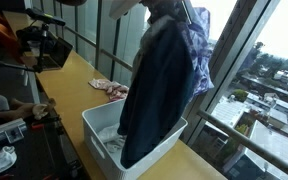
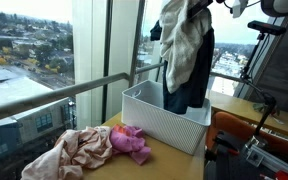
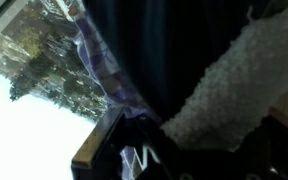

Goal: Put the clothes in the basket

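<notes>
A bundle of clothes hangs from my gripper (image 2: 198, 6) over the white basket (image 2: 160, 117): a dark navy garment (image 2: 196, 78), a white fleecy cloth (image 2: 182, 45) and a purple patterned cloth (image 1: 199, 52). The navy garment's (image 1: 156, 95) lower end reaches into the basket (image 1: 101, 126). The fingers are hidden by the fabric at the top edge of both exterior views. The wrist view is filled with the navy garment (image 3: 154, 45), the fleecy cloth (image 3: 224, 90) and the purple cloth (image 3: 99, 55). A pink-beige cloth (image 2: 76, 150) and a magenta cloth (image 2: 130, 142) lie on the wooden table beside the basket.
The table runs along a tall window with a metal railing (image 2: 44, 100). A camera on a tripod (image 1: 42, 45) and orange chairs are at the far end. A stand and orange gear (image 2: 246, 132) sit to the side of the basket.
</notes>
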### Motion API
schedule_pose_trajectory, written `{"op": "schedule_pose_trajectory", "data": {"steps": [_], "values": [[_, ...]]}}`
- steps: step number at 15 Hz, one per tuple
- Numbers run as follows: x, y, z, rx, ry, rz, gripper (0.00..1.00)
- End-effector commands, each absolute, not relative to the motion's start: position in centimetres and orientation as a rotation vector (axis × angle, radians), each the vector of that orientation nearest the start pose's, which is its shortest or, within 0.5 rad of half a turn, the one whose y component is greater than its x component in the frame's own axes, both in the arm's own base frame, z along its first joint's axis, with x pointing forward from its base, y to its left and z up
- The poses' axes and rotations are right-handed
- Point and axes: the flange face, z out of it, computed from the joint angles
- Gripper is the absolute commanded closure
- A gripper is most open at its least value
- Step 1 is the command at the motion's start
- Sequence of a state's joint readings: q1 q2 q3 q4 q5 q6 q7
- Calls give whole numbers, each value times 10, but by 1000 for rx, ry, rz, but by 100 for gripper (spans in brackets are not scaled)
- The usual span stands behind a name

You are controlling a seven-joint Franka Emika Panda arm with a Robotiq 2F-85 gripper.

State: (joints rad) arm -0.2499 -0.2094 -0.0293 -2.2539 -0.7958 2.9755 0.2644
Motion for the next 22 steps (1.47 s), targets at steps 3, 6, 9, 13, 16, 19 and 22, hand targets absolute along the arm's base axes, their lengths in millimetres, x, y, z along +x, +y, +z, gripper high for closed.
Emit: {"op": "schedule_pose_trajectory", "data": {"steps": [3, 6, 9, 13, 16, 19, 22], "values": [[537, -95, 508, -3258, -336, -1435, 100], [547, -90, 480, -3286, -372, -1321, 75], [553, -85, 459, -3295, -393, -1245, 61], [554, -76, 453, -3296, -421, -1216, 31], [554, -66, 455, -3290, -445, -1222, 10], [553, -49, 452, -3266, -488, -1232, 0], [559, -34, 437, -3244, -535, -1214, 0]]}}
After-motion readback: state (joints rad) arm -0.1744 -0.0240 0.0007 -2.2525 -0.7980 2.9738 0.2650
